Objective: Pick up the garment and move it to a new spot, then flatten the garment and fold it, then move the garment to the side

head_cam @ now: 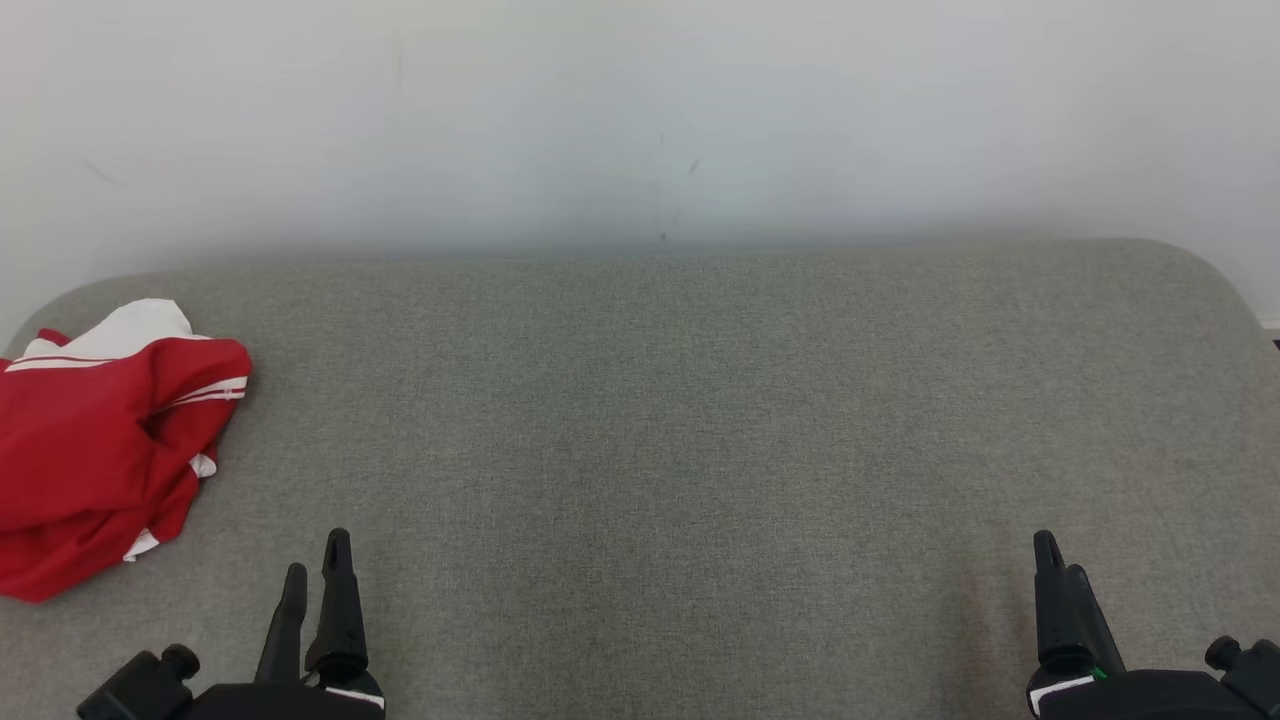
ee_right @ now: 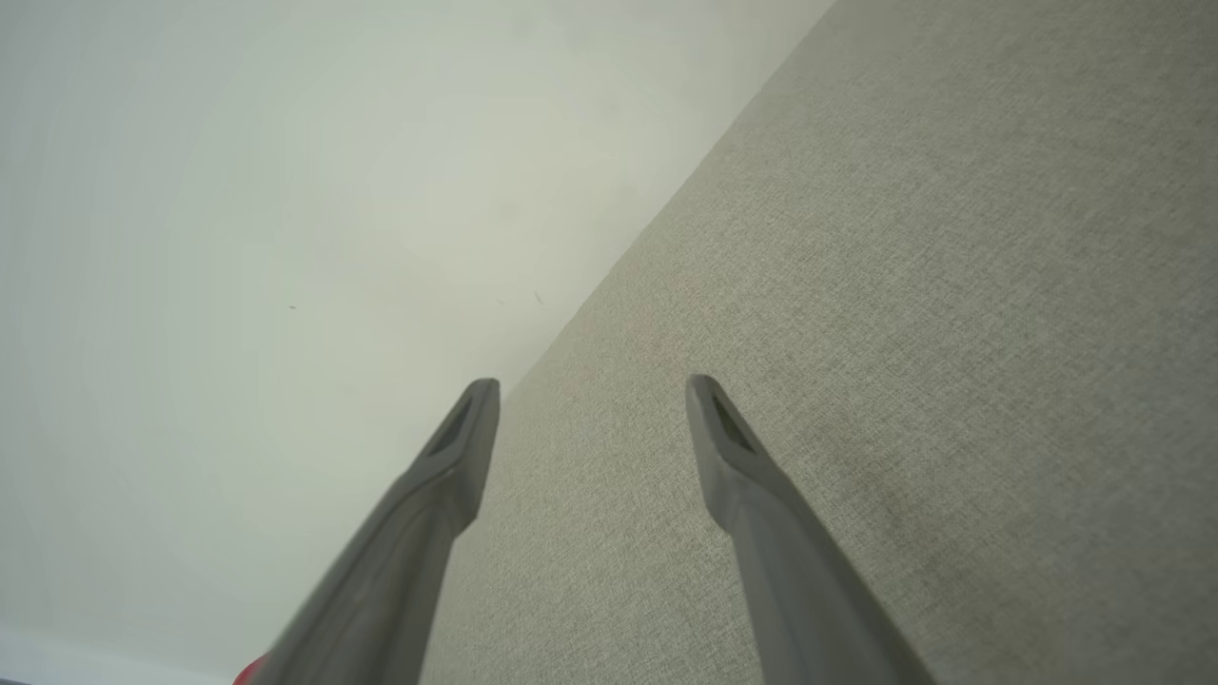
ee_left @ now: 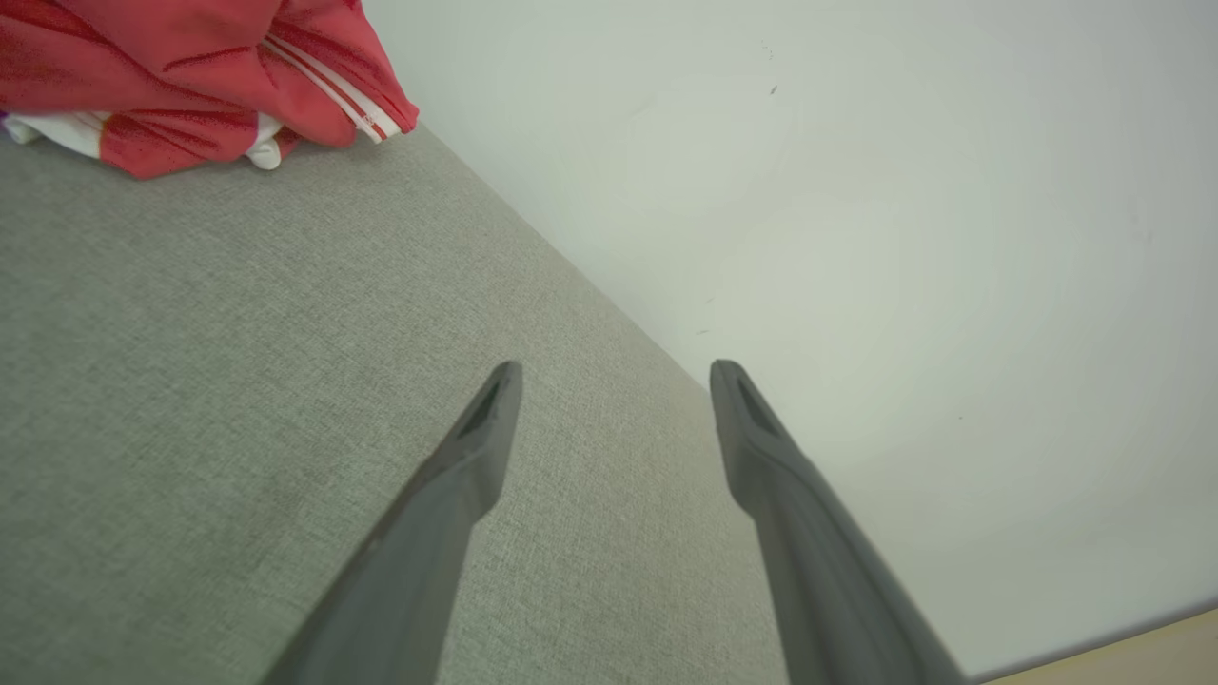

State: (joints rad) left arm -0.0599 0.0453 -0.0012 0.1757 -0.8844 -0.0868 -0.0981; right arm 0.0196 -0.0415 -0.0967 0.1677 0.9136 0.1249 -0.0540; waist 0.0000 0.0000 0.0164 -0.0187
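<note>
Left claw (head_cam: pixel 317 556) and right claw (head_cam: pixel 1060 556) hung open, empty; the left needed a high pinch on the crumpled red garment (head_cam: pixel 90 470) at the bench's (head_cam: pixel 700 420) left edge.

Red garment (head_cam: pixel 90 450) with white stripes lies crumpled at table's left edge.

Plain indoor test space (lab-like), grey fabric-covered surface (head_cam: pixel 700 420), bare white wall (head_cam: pixel 640 120) behind, faintly scuffed

the garment (head_cam: pixel 90 470) was smooth, slightly glossy cloth; the worktop (head_cam: pixel 660 420) wore coarse matt woven fabric; the wall (head_cam: pixel 640 120) was smooth and matt.
</note>
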